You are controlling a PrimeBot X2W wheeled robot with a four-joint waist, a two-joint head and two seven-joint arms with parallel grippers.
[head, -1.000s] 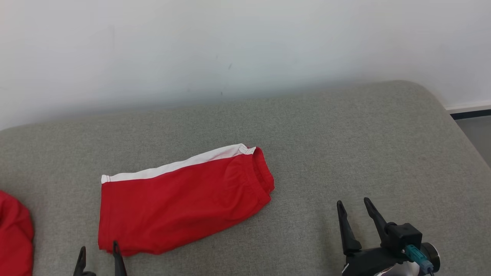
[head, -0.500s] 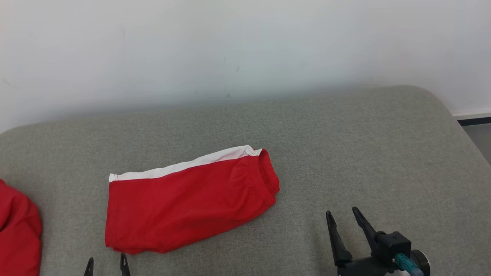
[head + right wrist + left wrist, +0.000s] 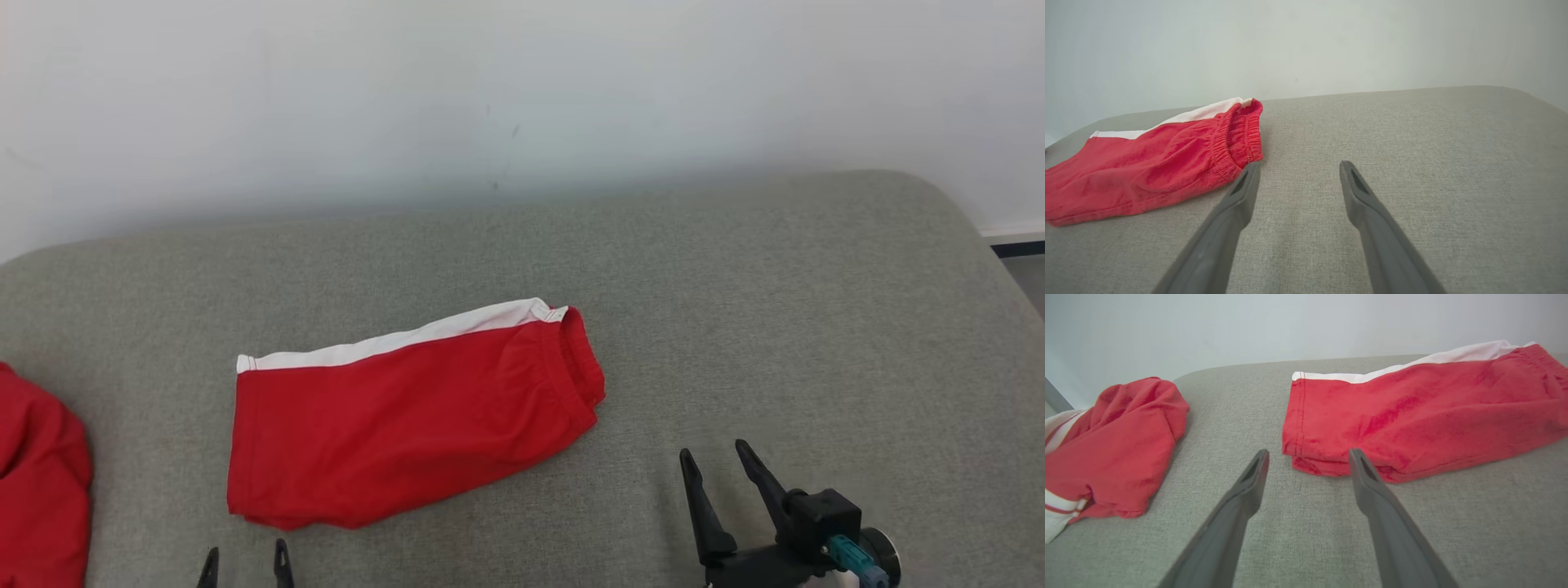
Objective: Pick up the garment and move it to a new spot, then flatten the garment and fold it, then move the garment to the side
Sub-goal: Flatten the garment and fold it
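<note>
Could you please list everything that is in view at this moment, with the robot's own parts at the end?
folded shorts: one, red with a white side stripe, flat in the middle of the padded surface, waistband to the right
crumpled garment: one, red with white trim, at the surface's left edge, apart from the shorts
padded surface: one, grey fabric, under both garments
wall: one, white, behind the surface
skirting strip: one, dark, far right at the wall's foot
left gripper: one, dark, open and empty, lower left, just short of the shorts' near corner
right gripper: one, dark, open and empty, lower right, over bare fabric right of the shorts
</note>
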